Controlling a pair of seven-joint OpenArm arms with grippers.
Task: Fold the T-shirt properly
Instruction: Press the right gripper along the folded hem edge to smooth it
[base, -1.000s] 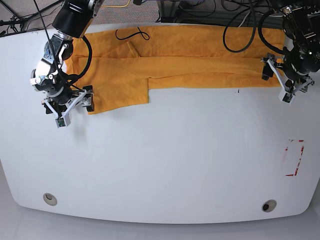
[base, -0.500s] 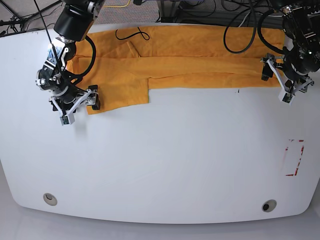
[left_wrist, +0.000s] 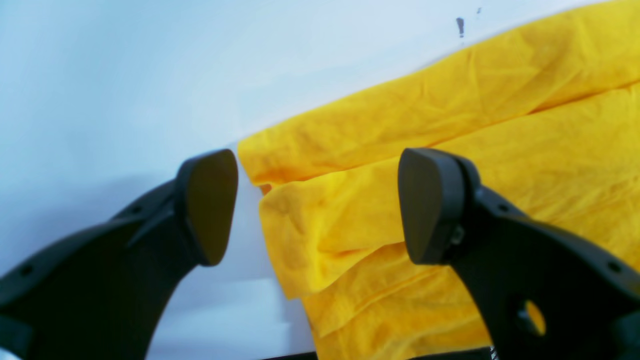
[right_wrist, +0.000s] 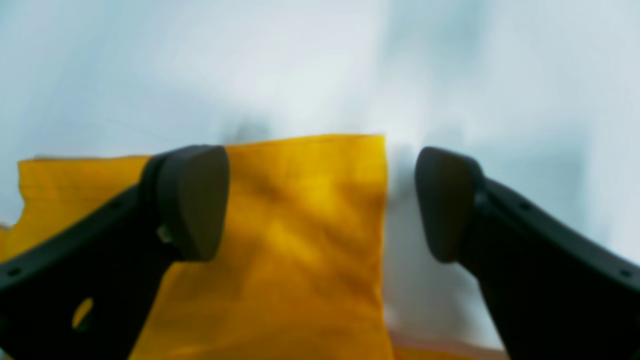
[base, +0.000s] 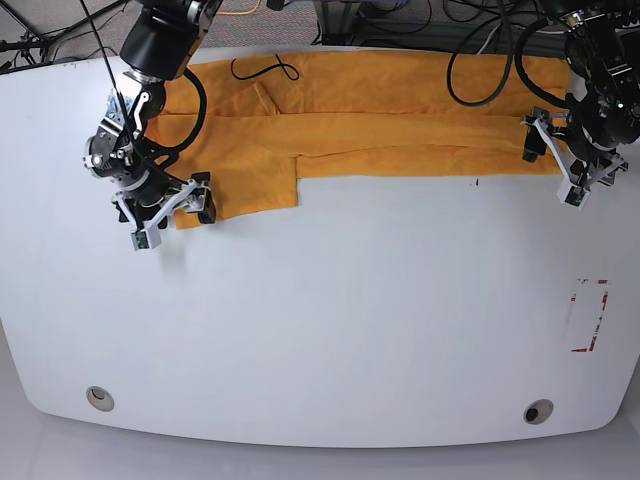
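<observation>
The orange-yellow T-shirt (base: 380, 120) lies folded into a long band across the far side of the white table (base: 330, 320), with a sleeve flap hanging down at its left and a thin black squiggle (base: 265, 70) near the collar. My right gripper (base: 172, 222) stands open at the flap's lower left corner. In the right wrist view the T-shirt corner (right_wrist: 300, 260) lies between the open fingers of this gripper (right_wrist: 320, 200). My left gripper (base: 553, 168) stands open at the band's right end, and the layered T-shirt edge (left_wrist: 450, 150) lies between its fingers (left_wrist: 315, 205).
Black cables (base: 480, 60) loop over the shirt's far right part. A red-marked rectangle (base: 590, 315) sits near the table's right edge. Two round holes (base: 100, 398) (base: 538, 411) lie near the front edge. A small dark mark (base: 476, 184) is just below the shirt.
My right gripper has moved to the right and a little down, closing in on the flap's lower left corner. The left gripper has stayed in place. Both stay open.
</observation>
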